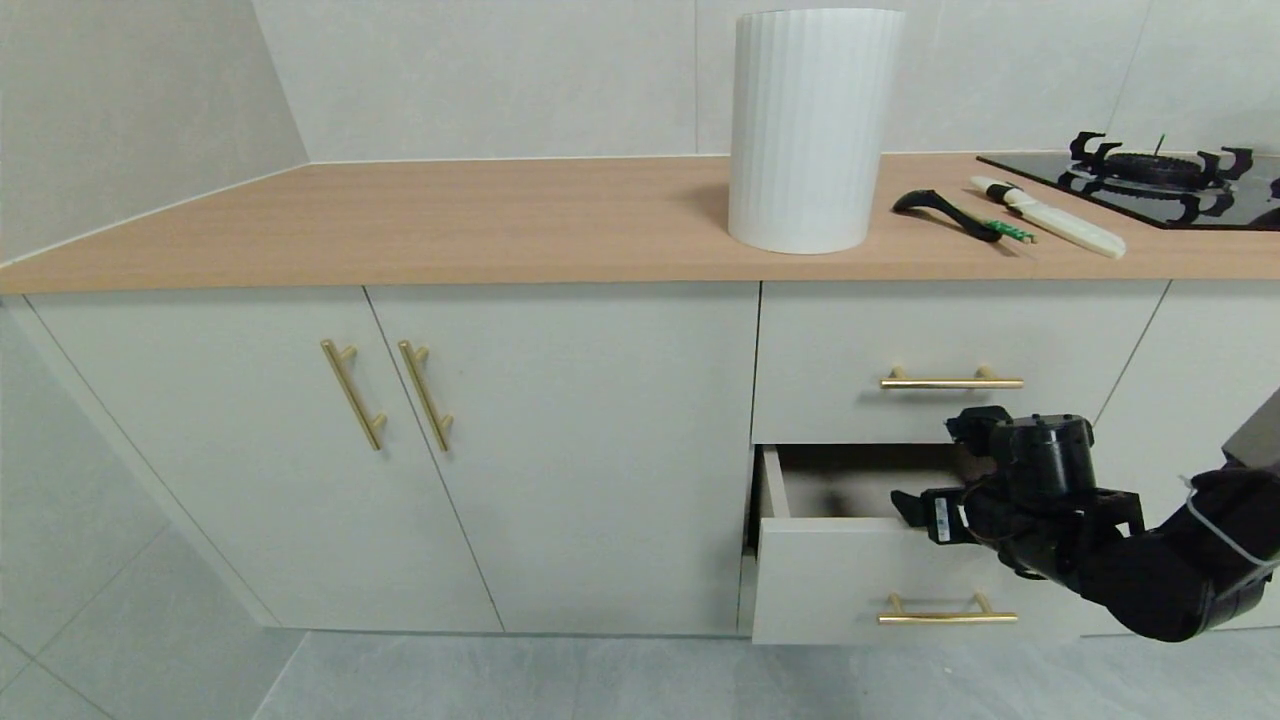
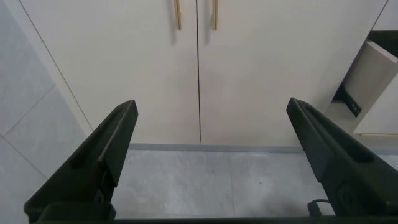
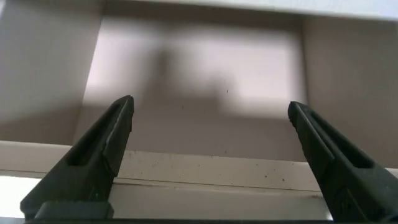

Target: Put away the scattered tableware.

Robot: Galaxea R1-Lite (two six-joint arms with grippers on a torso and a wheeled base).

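On the wooden counter [image 1: 450, 220] lie a black spoon [image 1: 945, 213] with a green-tipped handle and a white knife [image 1: 1050, 217], both right of a tall white ribbed container [image 1: 808, 130]. Below them the lower drawer [image 1: 850, 565] stands pulled out. Its inside [image 3: 193, 74] is bare. My right gripper [image 1: 932, 465] hovers open just over the drawer's front edge [image 3: 205, 169], holding nothing, with its fingers pointing into the drawer. My left gripper [image 2: 211, 107] is open too, low down and facing the double cabinet doors [image 2: 199, 62] and the floor.
A black gas hob [image 1: 1150, 180] sits at the counter's far right. The upper drawer [image 1: 950, 350] is closed. Two cabinet doors with gold handles [image 1: 385, 395] fill the left. The open drawer's side [image 2: 373, 68] juts out beside the left gripper. Grey tiled floor [image 1: 600, 680] lies below.
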